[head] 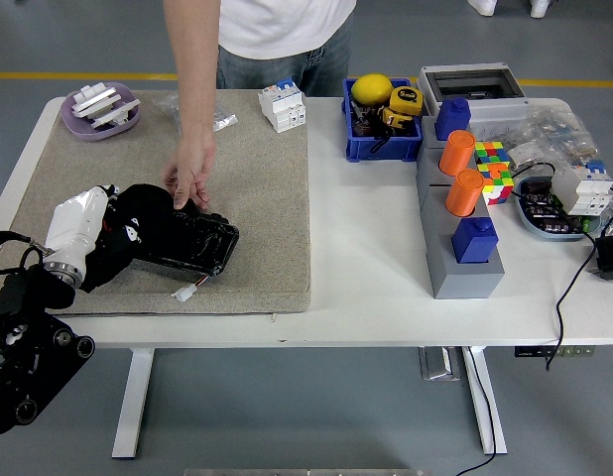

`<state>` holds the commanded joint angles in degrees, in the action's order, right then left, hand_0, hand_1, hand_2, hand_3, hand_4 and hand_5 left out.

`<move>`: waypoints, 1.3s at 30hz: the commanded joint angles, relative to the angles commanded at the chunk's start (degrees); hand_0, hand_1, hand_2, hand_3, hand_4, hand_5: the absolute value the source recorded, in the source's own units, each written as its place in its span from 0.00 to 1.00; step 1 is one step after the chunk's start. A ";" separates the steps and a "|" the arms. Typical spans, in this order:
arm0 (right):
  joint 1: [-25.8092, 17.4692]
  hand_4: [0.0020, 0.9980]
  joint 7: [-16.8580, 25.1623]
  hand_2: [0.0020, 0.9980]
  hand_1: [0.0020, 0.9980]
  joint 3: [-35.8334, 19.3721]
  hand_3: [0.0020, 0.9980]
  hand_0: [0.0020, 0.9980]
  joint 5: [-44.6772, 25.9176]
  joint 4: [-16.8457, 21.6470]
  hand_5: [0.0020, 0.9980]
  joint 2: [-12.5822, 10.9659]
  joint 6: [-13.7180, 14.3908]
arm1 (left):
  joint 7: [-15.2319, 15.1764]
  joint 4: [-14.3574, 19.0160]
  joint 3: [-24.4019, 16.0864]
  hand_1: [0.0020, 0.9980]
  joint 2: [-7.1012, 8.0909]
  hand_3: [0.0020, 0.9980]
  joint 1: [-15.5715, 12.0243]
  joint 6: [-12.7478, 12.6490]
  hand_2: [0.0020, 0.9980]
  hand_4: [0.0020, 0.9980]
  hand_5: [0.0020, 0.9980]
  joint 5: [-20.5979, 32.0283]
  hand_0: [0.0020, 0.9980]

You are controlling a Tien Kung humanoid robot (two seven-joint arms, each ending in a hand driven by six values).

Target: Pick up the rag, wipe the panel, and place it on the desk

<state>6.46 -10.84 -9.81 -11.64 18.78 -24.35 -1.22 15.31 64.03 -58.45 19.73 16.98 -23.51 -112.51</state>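
At the near left: the left hand (pixel 106 238) comes in over the beige mat (pixel 257 198), fingers clenched on the black rag (pixel 148 213).
Rag: bunched under the hand, resting on the left end of the black panel (pixel 192 243).
Panel: flat on the mat, near its front edge.
Farther back: a person's hand (pixel 192 164) touches the panel's far edge, just right of the rag.
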 joint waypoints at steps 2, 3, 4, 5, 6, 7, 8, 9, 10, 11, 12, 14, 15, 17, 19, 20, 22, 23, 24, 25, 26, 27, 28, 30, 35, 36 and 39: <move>0.01 1.00 -0.04 0.70 0.64 0.08 0.64 0.75 -0.01 -0.01 0.52 -0.04 -0.04 | 0.39 -0.67 -0.62 0.16 0.33 0.49 0.00 -0.24 0.54 0.06 0.00 -0.32 0.21; 0.01 1.00 -0.04 0.70 0.64 0.08 0.64 0.75 -0.02 -0.01 0.52 -0.05 -0.04 | 0.48 -0.75 -0.72 0.16 0.36 0.49 0.00 -0.26 0.54 0.06 0.00 -0.37 0.21; 0.02 1.00 -0.02 0.70 0.64 0.05 0.64 0.75 0.00 0.01 0.52 -0.06 -0.02 | 0.55 -1.13 -1.05 0.16 0.50 0.49 0.05 -0.36 0.54 0.06 0.00 -0.42 0.21; 0.03 1.00 -0.04 0.70 0.64 0.10 0.64 0.75 0.02 0.01 0.52 -0.06 -0.04 | 0.58 -1.57 -1.37 0.16 0.57 0.49 0.17 -0.48 0.54 0.06 0.00 -0.46 0.21; 0.05 1.00 -0.04 0.70 0.64 0.11 0.64 0.75 0.01 0.01 0.53 -0.05 -0.02 | 0.61 -1.96 -1.76 0.16 0.67 0.49 0.29 -0.63 0.53 0.06 0.00 -0.49 0.21; 0.06 1.00 -0.02 0.70 0.64 0.04 0.64 0.75 0.05 0.03 0.53 -0.05 -0.01 | 0.60 -2.22 -2.03 0.16 0.76 0.49 0.40 -0.66 0.53 0.06 0.00 -0.38 0.21; 0.06 1.00 -0.02 0.70 0.64 0.02 0.64 0.75 0.08 0.04 0.53 -0.05 -0.01 | 0.62 -2.45 -2.24 0.16 0.85 0.49 0.53 -0.68 0.53 0.06 0.00 -0.37 0.21; 0.06 1.00 -0.04 0.70 0.64 0.07 0.64 0.75 0.06 0.03 0.53 -0.04 -0.02 | 0.61 -2.78 -2.47 0.16 0.97 0.49 0.75 -0.84 0.53 0.06 0.00 -0.45 0.21; 0.05 1.00 -0.03 0.70 0.64 0.09 0.64 0.75 0.02 0.03 0.53 -0.04 0.01 | 0.63 -3.11 -2.62 0.16 1.05 0.49 0.96 -0.87 0.53 0.06 0.00 -0.30 0.21; 0.05 1.00 -0.03 0.70 0.64 0.19 0.64 0.75 -0.02 0.05 0.53 -0.03 -0.01 | 0.81 -3.46 -2.75 0.16 1.17 0.49 1.21 -0.70 0.53 0.06 0.00 -0.24 0.21; 0.05 1.00 -0.06 0.70 0.64 0.22 0.64 0.75 -0.05 0.05 0.53 -0.03 -0.05 | 0.73 -3.87 -2.87 0.16 1.30 0.49 1.49 -0.76 0.53 0.07 0.00 -0.20 0.21; 0.03 1.00 -0.06 0.70 0.64 0.34 0.64 0.75 -0.17 0.03 0.53 -0.02 -0.05 | 0.71 -4.83 -3.08 0.16 1.50 0.49 2.09 -0.72 0.53 0.07 0.00 -0.04 0.21; 0.04 1.00 -0.09 0.70 0.64 0.41 0.64 0.75 -0.16 0.04 0.53 -0.03 -0.09 | 0.61 -5.13 -3.15 0.16 1.56 0.49 2.27 -0.83 0.53 0.07 0.00 -0.07 0.21; 0.02 1.00 -0.08 0.70 0.64 0.46 0.64 0.75 -0.22 0.04 0.53 -0.02 -0.08 | 0.55 -5.88 -3.40 0.16 1.78 0.49 2.78 -0.81 0.53 0.07 0.00 0.12 0.21; 0.00 1.00 -0.09 0.69 0.64 0.41 0.64 0.75 -0.24 0.04 0.53 -0.01 -0.10 | 0.24 -6.16 -3.36 0.16 1.98 0.49 3.15 -1.00 0.53 0.06 0.00 0.30 0.21; 0.01 1.00 -0.10 0.69 0.64 0.52 0.64 0.75 -0.26 0.05 0.53 -0.03 -0.12 | 0.21 -6.44 -3.24 0.16 2.06 0.49 3.49 -0.93 0.53 0.06 0.00 0.42 0.21; 0.00 1.00 -0.10 0.69 0.64 0.43 0.64 0.75 -0.28 0.06 0.53 -0.03 -0.14 | 0.09 -6.80 -3.05 0.16 2.11 0.49 3.90 -0.98 0.53 0.06 0.00 0.57 0.21; 0.00 1.00 -0.09 0.69 0.64 0.39 0.64 0.75 -0.27 0.07 0.53 -0.02 -0.13 | 0.10 -6.98 -2.88 0.16 2.12 0.49 4.16 -0.93 0.53 0.06 0.00 0.67 0.21; -0.01 1.00 -0.10 0.69 0.64 0.36 0.64 0.75 -0.16 0.09 0.53 -0.02 -0.16 | 0.07 -7.17 -2.65 0.16 2.10 0.49 4.48 -0.94 0.53 0.06 0.00 0.81 0.21; 0.00 1.00 -0.11 0.69 0.64 0.34 0.64 0.75 -0.20 0.09 0.53 0.00 -0.19 | 0.07 -7.34 -2.47 0.16 2.03 0.49 4.73 -0.92 0.53 0.07 0.00 0.95 0.21; 0.02 1.00 -0.08 0.69 0.64 0.34 0.64 0.75 -0.20 0.09 0.53 0.01 -0.15 | 0.07 -7.44 -2.27 0.16 1.92 0.49 4.93 -0.90 0.53 0.07 0.00 1.05 0.21; 0.04 1.00 -0.08 0.69 0.64 0.27 0.64 0.75 -0.12 0.11 0.53 0.01 -0.16 | 0.03 -7.46 -1.98 0.16 1.83 0.49 5.09 -0.93 0.53 0.07 0.00 1.16 0.21; 0.07 1.00 -0.08 0.69 0.64 0.22 0.64 0.75 -0.08 0.12 0.53 0.02 -0.18 | 0.00 -7.41 -1.62 0.16 1.73 0.49 5.22 -0.95 0.53 0.07 0.00 1.25 0.21; 0.13 1.00 -0.06 0.69 0.64 0.23 0.64 0.75 -0.04 0.12 0.53 0.02 -0.13 | 0.12 -7.15 -1.03 0.16 1.51 0.49 5.23 -0.84 0.53 0.07 0.00 1.20 0.21; 0.02 1.00 -0.08 0.69 0.64 0.24 0.64 0.75 -0.15 0.08 0.53 -0.02 -0.16 | 0.82 -4.42 0.73 0.16 1.01 0.49 4.26 -0.72 0.53 0.07 0.00 0.72 0.21; 0.01 1.00 -0.09 0.69 0.63 0.28 0.64 0.75 -0.16 0.07 0.53 -0.03 -0.18 | 0.94 -4.09 0.96 0.16 0.95 0.49 4.17 -0.82 0.53 0.07 0.00 0.64 0.21; 0.10 1.00 -0.07 0.69 0.63 0.15 0.64 0.75 -0.06 0.06 0.53 -0.13 -0.16 | 2.19 -1.89 1.98 0.16 0.70 0.49 3.34 -0.91 0.53 0.07 0.00 0.01 0.21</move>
<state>6.56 -10.90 -9.66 -11.71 18.84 -24.48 -1.38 17.50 62.14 -56.48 20.43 20.32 -24.41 -112.51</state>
